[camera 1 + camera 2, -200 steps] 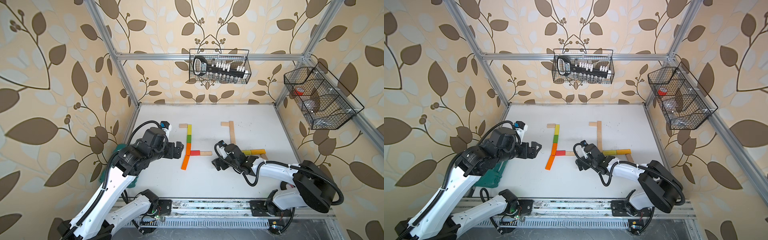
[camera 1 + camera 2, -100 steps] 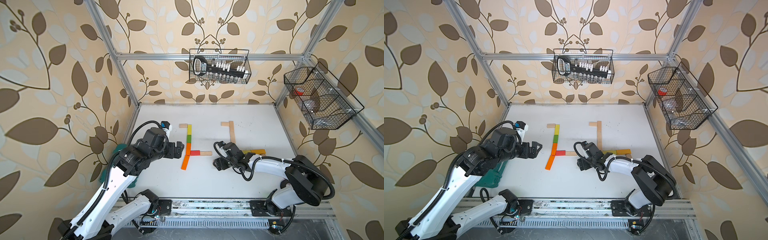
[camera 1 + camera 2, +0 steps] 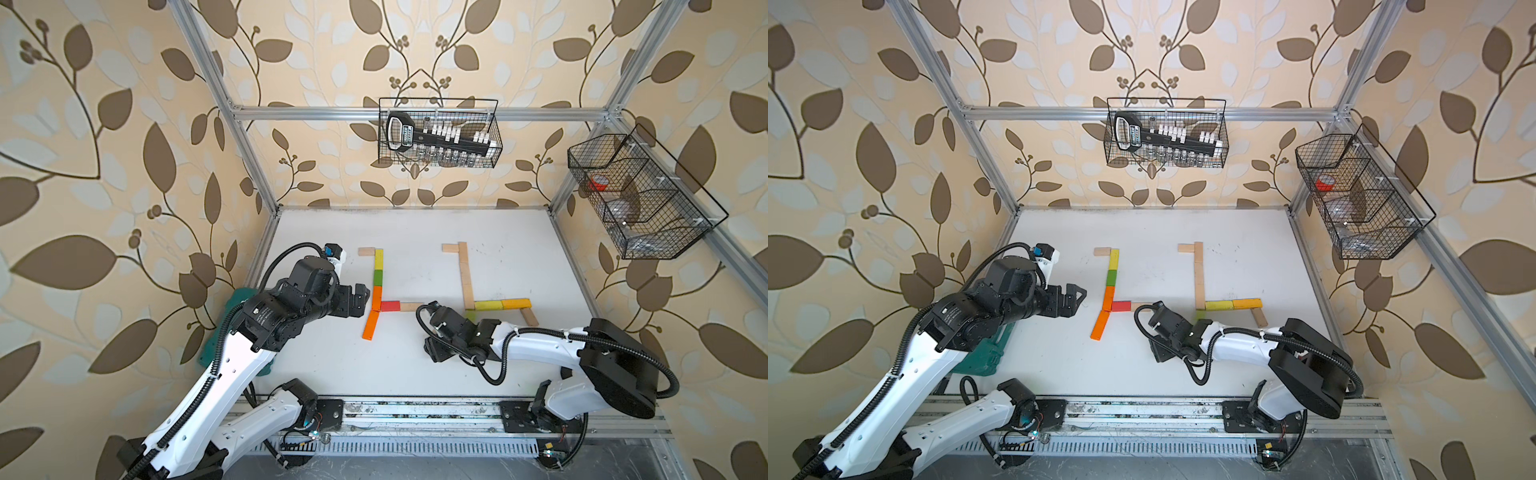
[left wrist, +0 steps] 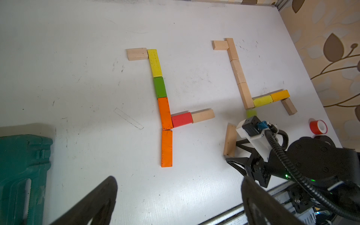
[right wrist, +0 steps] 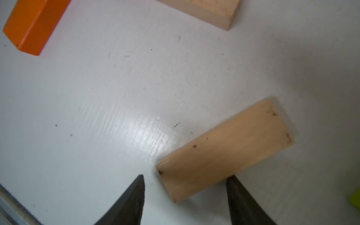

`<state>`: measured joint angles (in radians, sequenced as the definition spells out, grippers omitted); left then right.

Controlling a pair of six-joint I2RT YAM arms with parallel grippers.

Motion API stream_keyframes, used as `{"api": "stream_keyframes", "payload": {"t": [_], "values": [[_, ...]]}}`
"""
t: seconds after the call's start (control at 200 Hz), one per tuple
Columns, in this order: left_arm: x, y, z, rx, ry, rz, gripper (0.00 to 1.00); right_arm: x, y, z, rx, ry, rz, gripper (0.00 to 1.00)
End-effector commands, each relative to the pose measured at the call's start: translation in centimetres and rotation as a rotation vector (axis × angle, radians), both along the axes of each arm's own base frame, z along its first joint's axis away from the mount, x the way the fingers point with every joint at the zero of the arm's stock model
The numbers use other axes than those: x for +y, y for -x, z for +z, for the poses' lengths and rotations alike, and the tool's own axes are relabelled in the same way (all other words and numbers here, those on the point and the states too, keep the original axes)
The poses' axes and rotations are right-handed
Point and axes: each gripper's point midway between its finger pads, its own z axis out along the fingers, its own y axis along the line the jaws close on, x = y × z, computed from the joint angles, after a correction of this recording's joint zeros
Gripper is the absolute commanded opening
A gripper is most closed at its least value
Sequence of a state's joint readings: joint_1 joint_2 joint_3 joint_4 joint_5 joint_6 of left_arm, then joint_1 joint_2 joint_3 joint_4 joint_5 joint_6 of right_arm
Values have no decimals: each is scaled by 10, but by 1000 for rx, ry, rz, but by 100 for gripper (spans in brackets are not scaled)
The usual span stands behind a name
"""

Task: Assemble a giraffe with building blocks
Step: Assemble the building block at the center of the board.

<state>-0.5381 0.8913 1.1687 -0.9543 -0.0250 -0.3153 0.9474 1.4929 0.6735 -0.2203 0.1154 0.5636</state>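
Observation:
Two flat figures of building blocks lie on the white table. The left one runs yellow, green and orange, with a red block and a slanted orange leg. The right one has a pale column and a yellow bar. My right gripper straddles the end of a loose pale plank. One finger touches it and a gap stays at the other. In a top view, the right gripper hides that plank. My left gripper hangs open and empty, left of the orange leg.
A dark green case lies at the table's left edge beneath the left arm. A red tape roll sits near the right wall. Wire baskets hang on the back wall and the right wall. The metal rail runs along the front.
The right gripper's jaws have narrowed around the pale plank and its wrist has shifted slightly. The left arm and the laid blocks have not moved.

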Motion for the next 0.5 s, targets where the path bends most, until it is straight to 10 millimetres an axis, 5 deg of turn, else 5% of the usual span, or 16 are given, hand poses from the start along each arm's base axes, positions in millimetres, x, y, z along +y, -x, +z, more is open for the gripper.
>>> {"api": "stream_keyframes", "payload": {"t": [0.0,0.495], "values": [[-7,1,7,-34,13,-45,99,-24,-2,-18,22,122,-122,60],[-14,-1,10,-38,-18,-113,99,-6,-21,0,65,44,-401,74]]}}
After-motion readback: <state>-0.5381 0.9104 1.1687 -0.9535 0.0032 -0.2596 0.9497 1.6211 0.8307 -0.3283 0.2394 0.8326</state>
